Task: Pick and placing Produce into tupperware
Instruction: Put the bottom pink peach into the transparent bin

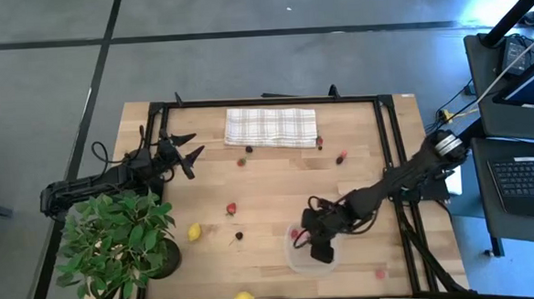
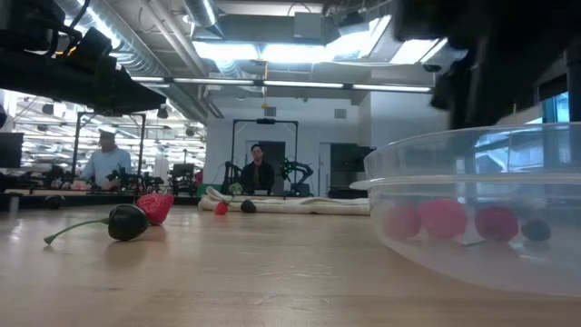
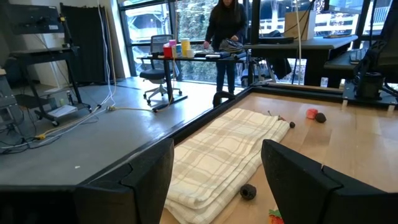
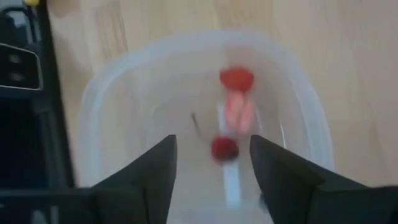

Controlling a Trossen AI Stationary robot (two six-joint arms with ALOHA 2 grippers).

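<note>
The right gripper (image 4: 211, 163) is held open directly above the clear rounded-square plastic tupperware (image 4: 112, 87); small red berries (image 4: 236, 78) lie inside, below the parted fingers. The left gripper (image 3: 217, 177) is parked open, empty, near the checked cloth (image 3: 224, 149).

A pale blond wood grain is shown by the table (image 1: 269, 181), on which a white cloth (image 1: 270, 127) checked with grey lines is laid. 2 yellow lemons (image 1: 194, 232) and small red and dark berries (image 1: 232, 208) are seen, with red berries inside the clear, whitish-rimmed container (image 4: 118, 81). Green leaves are carried by the plant (image 1: 116, 244).
</note>
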